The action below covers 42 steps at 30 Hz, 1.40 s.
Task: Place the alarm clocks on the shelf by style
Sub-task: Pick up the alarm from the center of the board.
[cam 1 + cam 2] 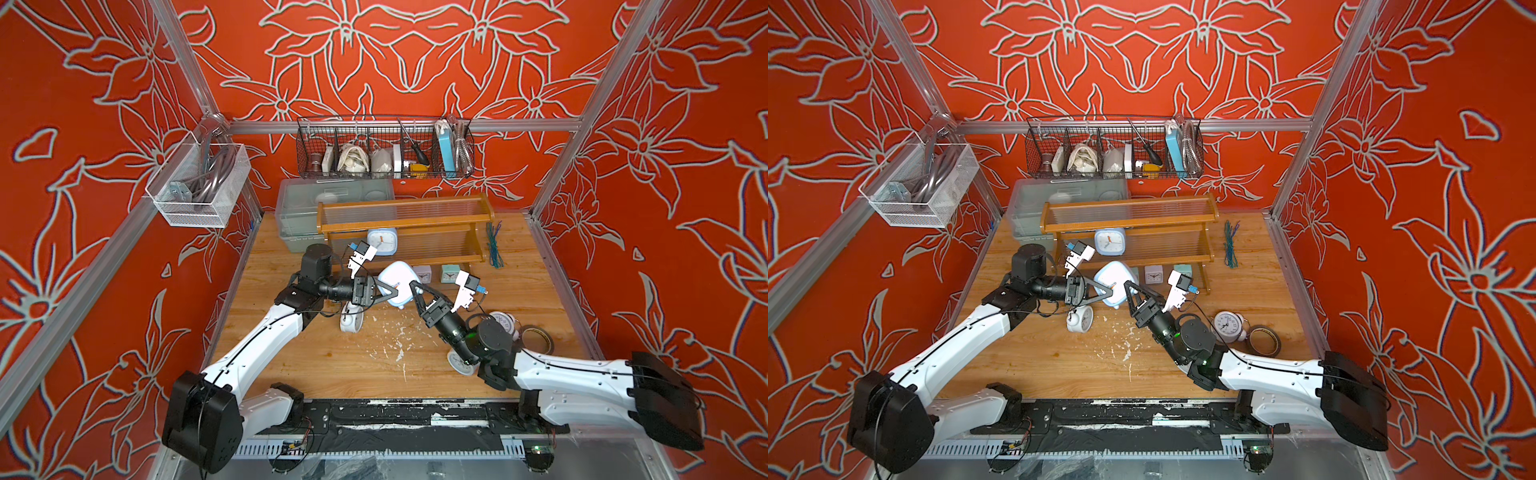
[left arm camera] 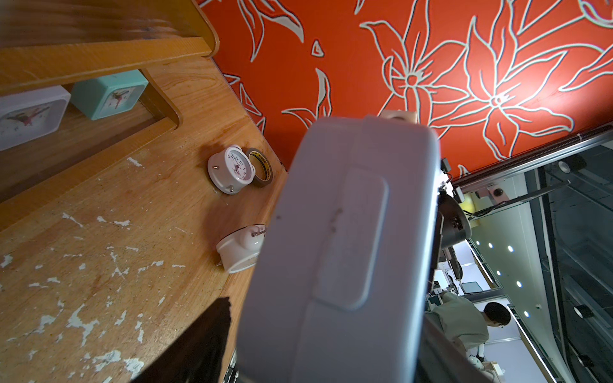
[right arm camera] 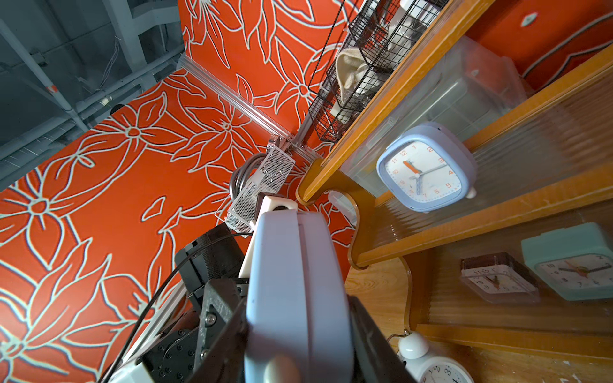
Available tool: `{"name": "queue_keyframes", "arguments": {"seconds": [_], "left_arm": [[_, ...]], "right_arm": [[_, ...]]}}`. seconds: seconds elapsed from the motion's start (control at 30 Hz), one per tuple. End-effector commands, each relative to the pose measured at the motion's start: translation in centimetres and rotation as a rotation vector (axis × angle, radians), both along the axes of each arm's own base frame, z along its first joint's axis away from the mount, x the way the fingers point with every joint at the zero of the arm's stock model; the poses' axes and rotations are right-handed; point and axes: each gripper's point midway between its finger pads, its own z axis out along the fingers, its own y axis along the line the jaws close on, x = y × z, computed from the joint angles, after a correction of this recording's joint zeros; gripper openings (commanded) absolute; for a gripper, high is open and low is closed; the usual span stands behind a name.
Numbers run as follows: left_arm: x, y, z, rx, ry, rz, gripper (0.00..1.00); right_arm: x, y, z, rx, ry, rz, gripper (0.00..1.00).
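blue clock [image 1: 395, 276] between right gripper [image 1: 412, 293] jaws

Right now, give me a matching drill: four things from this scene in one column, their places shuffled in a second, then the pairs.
Things
1. upright pale-blue rounded-square clock with orange hands
2. tilted pale-blue rounded-square clock
3. small teal square clock
4. bundle of green wire ties

Places
A. on the wooden table, right of the brown wooden shelf
B. shelf's bottom tier
C. gripped by the right pincer
D. shelf's middle tier

Pairs: 1-D, 2-C, 3-B, 4-A
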Motion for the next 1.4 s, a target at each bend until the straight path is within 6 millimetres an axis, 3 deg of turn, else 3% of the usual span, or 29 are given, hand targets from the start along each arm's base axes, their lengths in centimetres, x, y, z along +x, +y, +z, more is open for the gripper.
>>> {"name": "queue_keyframes", "arguments": {"seconds": [0.0,0.33,0.57,0.7,0.87,1.07,1.23,1.37], "left_arm": [[-0.4,-0.2,0.6,-0.024,-0.042,-0.033,0.75],[-1.4,-0.2,0.8,-0.040,-0.068,-0.079,0.64],[-1.8,-0.1,0.9,-0.042,-0.093,-0.099,0.43],[-1.9,0.0,0.9,-0.035,-0.112,-0.105,0.37],[-2.0,0.5,1.3,-0.021,-0.155,-0.115,0.32],[-3.1,1.0,2.0,0.025,-0.279,-0.153,0.30],[-4.0,1.3,2.2,0.049,-0.368,-0.190,0.30],[-4.5,1.5,2.0,0.078,-0.424,-0.207,0.30]], "right_arm": [[0.1,-0.4,1.1,0.046,-0.020,-0.035,0.21],[0.5,-0.3,-0.9,-0.030,0.007,-0.075,0.22],[0.9,-0.5,-2.8,-0.103,0.054,-0.103,0.26],[0.9,-0.6,-3.6,-0.151,0.071,-0.113,0.29],[0.7,-0.7,-3.8,-0.274,0.049,-0.102,0.42],[-0.1,-1.7,-3.5,-0.449,-0.041,-0.067,0.67],[-1.8,-1.4,-2.8,-0.605,-0.190,0.126,0.82],[-3.1,-1.8,-1.7,-0.709,-0.284,0.305,0.85]]}}
